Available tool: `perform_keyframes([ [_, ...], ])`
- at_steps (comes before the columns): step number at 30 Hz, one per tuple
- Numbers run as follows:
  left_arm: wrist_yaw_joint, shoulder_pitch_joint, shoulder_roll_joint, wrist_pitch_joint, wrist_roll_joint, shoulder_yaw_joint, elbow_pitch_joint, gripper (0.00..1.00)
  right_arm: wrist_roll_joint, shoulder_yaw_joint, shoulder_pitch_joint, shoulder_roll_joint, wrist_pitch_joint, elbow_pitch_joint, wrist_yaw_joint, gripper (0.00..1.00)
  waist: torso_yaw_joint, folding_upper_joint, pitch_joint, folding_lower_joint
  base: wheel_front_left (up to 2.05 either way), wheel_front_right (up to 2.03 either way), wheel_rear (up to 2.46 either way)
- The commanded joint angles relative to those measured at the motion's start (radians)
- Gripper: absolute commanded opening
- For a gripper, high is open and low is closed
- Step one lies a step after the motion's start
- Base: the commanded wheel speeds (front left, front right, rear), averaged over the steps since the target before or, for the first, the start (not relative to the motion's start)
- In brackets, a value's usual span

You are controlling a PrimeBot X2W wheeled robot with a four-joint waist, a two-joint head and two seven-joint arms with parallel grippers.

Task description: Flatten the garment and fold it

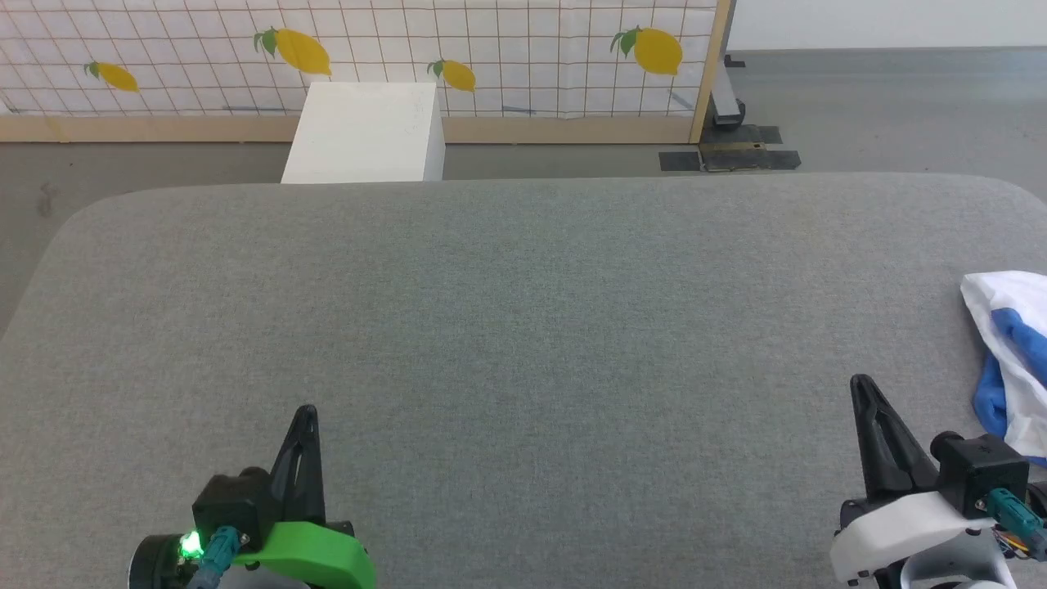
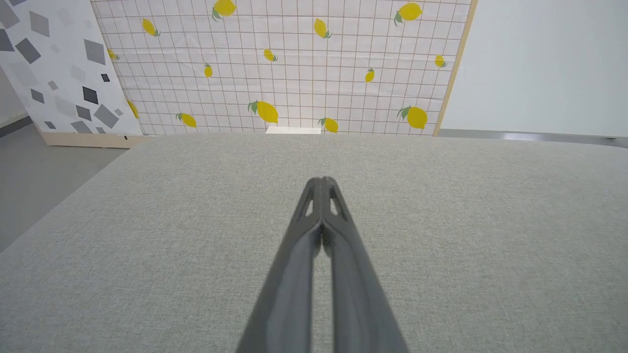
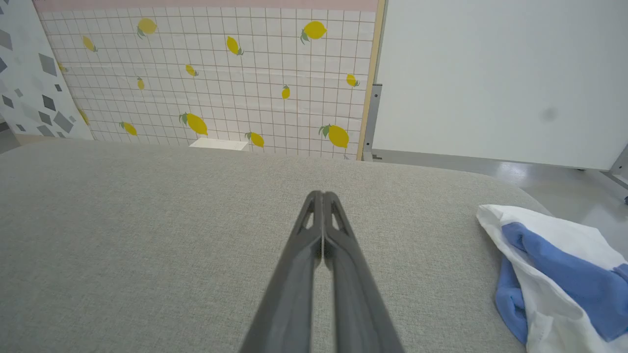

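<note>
The garment (image 1: 1012,360) is a white T-shirt with blue parts, lying bunched at the right edge of the grey padded table (image 1: 523,327); part of it runs out of the head view. It also lies at the lower right of the right wrist view as the garment (image 3: 554,274). My right gripper (image 1: 860,384) is shut with nothing in it, a short way left of the garment and apart from it. Its tips (image 3: 322,195) meet over bare table. My left gripper (image 1: 306,411) is shut and empty at the lower left, tips (image 2: 321,180) together above the table.
A white box (image 1: 368,132) stands on the floor behind the table's far edge. A lemon-print screen (image 1: 360,49) with a wooden frame closes the back. Grey floor lies to the right past the screen's post (image 1: 710,74).
</note>
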Motion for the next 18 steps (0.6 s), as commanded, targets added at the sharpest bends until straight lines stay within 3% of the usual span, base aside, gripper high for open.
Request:
perform_keyframes([
  [1, -0.009, -0.022, -0.005, 0.007, 0.014, 0.005, 0.004, 0.00, -0.004, 0.005, -0.022, 0.001, 0.005, 0.004, -0.001, 0.00, 0.000, 0.0000, 0.000, 0.0000, 0.00, 0.00, 0.00],
  [18, -0.027, -0.045, -0.020, 0.041, 0.051, 0.028, 0.014, 0.00, -0.008, 0.027, -0.038, 0.001, 0.021, 0.014, -0.001, 0.00, 0.000, 0.0000, -0.007, 0.0000, 0.00, 0.00, 0.00],
])
